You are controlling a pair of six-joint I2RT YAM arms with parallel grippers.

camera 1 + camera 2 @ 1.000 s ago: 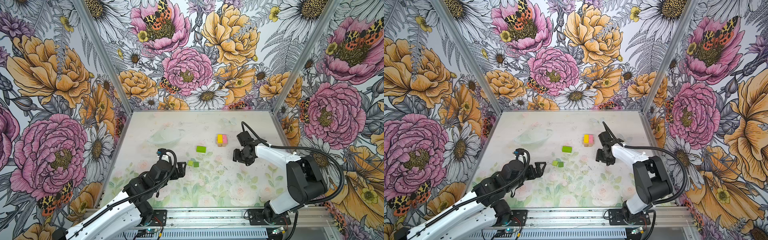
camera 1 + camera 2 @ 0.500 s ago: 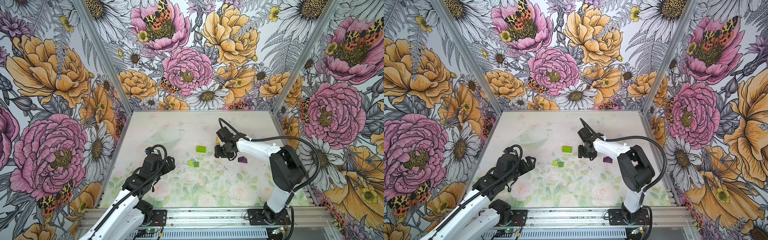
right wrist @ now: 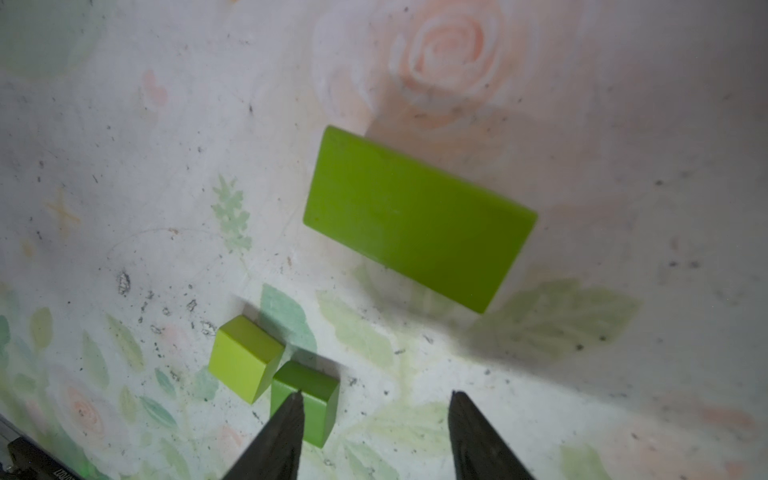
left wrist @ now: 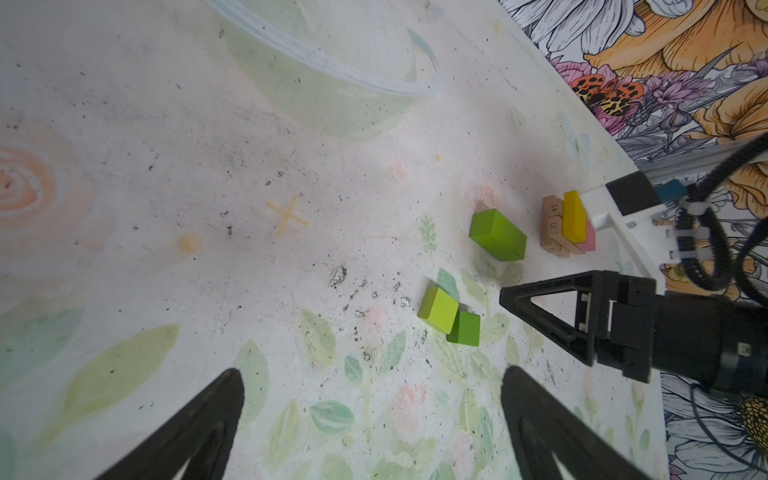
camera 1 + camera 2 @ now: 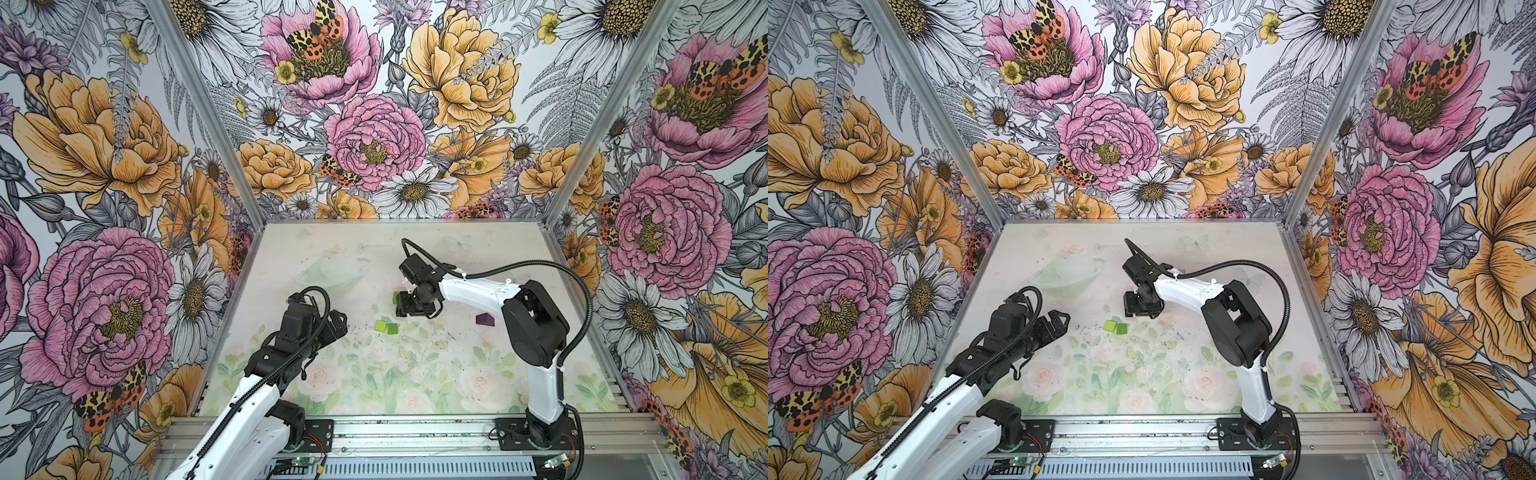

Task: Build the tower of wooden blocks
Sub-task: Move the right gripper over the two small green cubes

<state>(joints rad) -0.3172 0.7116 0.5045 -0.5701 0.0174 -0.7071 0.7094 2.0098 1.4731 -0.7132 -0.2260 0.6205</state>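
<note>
Over the last second our right end effector (image 5: 409, 309) has swung from the right side of the bench (image 5: 457, 374) to its middle. That leaves the purple peaked piece (image 5: 485, 319) uncovered and alone on the bench at its 3 o'clock, well apart. Our left end effector (image 5: 336, 324) has drawn back toward 10 o'clock, away from the two green cubes (image 5: 386, 327). We take this to mean the right arm is going for the lime brick (image 3: 415, 220) as the next course, with the peak kept for last and the left arm clearing the way. In the right wrist view the right end effector's jaws stand apart with nothing between them. The left one is spread wide and empty. The lime brick lies flat on the bench. In a top view only a sliver shows, just beside the right end effector at its 10 o'clock, and we see no contact yet. The cubes touch each other, near at its 7 o'clock and at 3 o'clock of the left one. The begun tower is tan oblongs (image 4: 552, 226) carrying a yellow oblong (image 4: 574, 222) and a pink oblong (image 4: 589, 243). It shows only in the left wrist view, standing beyond the brick beside the right arm, which hides it in both top views.
</note>
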